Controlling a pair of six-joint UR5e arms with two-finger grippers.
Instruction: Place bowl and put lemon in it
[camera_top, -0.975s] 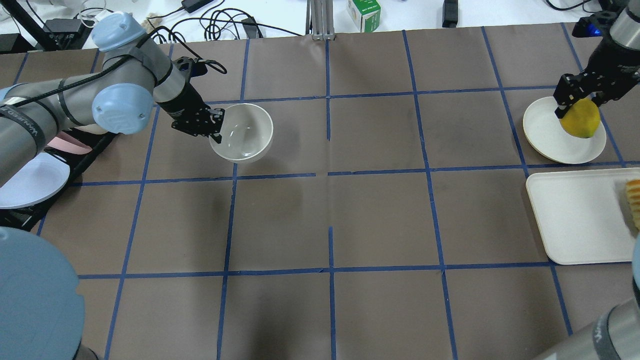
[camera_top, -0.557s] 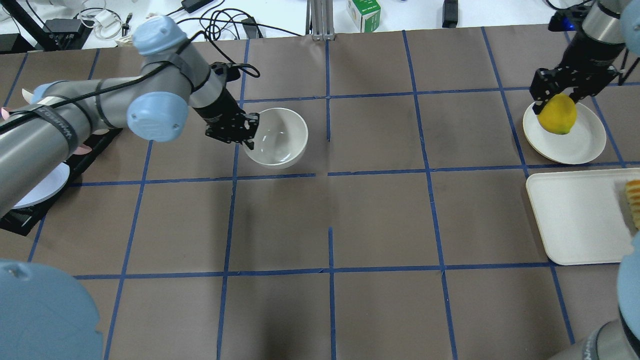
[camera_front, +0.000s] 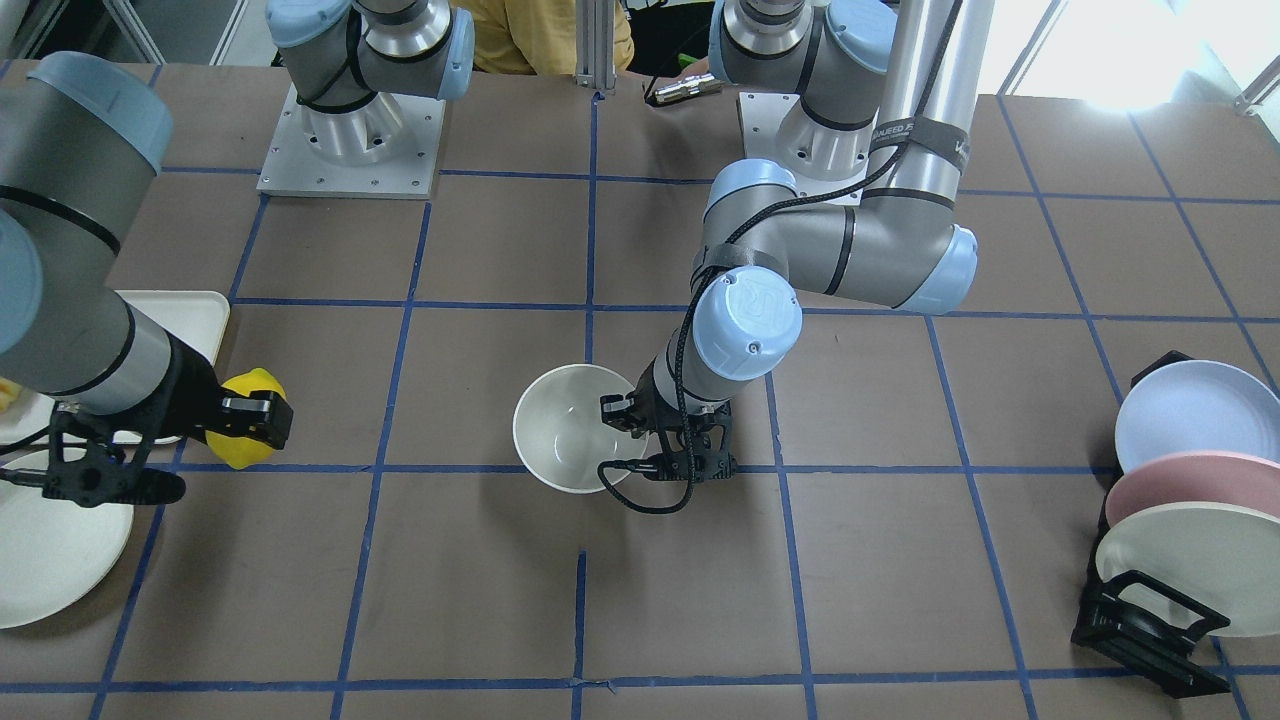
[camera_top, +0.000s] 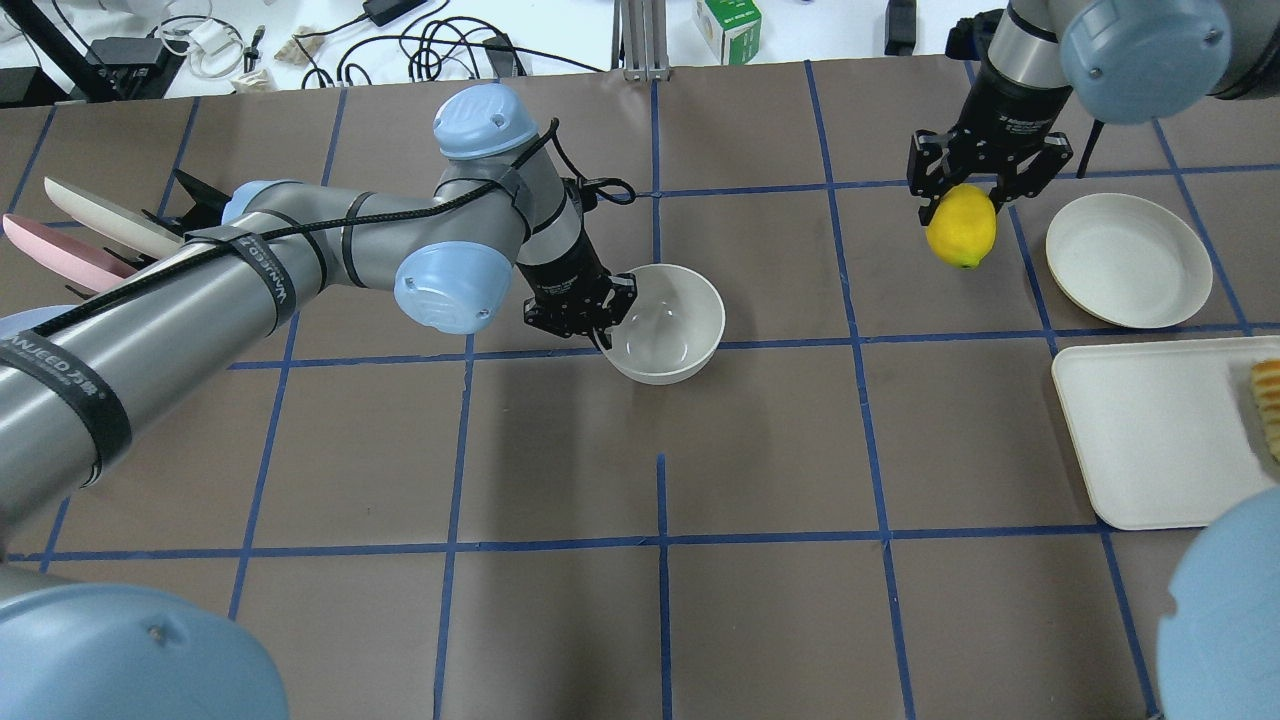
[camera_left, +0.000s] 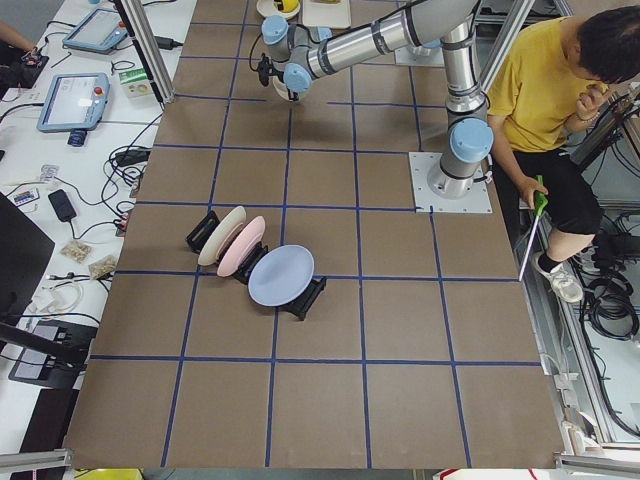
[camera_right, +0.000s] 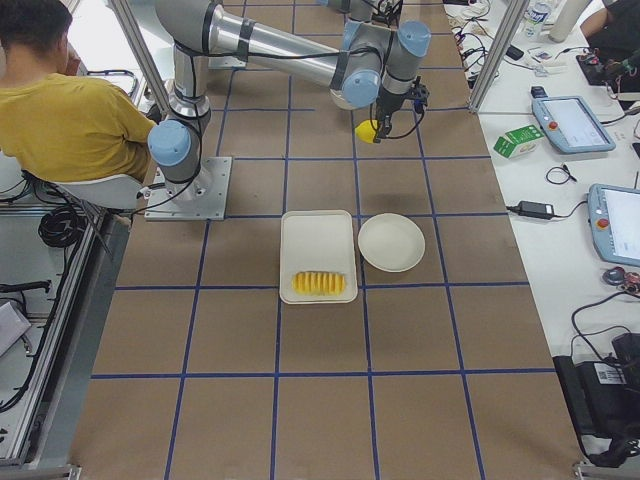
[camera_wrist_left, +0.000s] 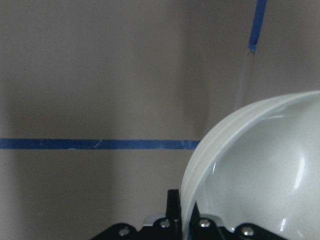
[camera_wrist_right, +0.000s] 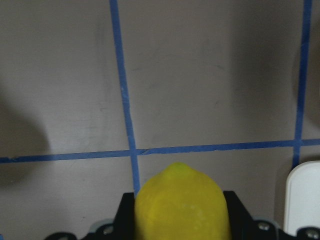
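Both loads have travelled inward: the bowl (camera_top: 665, 322) has swung from the left side to the middle of the table (camera_top: 760, 450), and the lemon (camera_top: 961, 232) has come up off the plate (camera_top: 1128, 262) and now hangs clear of its rim, over bare brown paper. The left gripper (camera_top: 606, 333) pinches the bowl's thin rim, one finger inside the glossy wall and one outside, jaws narrow on that edge. That bowl is deep, round and off-white, with highlights on its smooth inside. It sits over a crossing of blue tape (camera_top: 780, 343) lines, and whether its base touches the paper I cannot tell. Over on the other side, the right gripper (camera_top: 962, 205) clamps the lemon by its upper half, a black finger on either flank. The fruit is bright yellow, oval, faintly pebbled, with a pointed tip aimed down. Beside it the plate lies flat, shallow and matte. Nearer the robot, a rounded rectangular tray (camera_top: 1150, 440) carries ridged yellow-orange slices (camera_top: 1268, 405) at its right edge. At the left end, pastel plates (camera_front: 1180, 470) stand on edge in a black rack (camera_front: 1140, 620).
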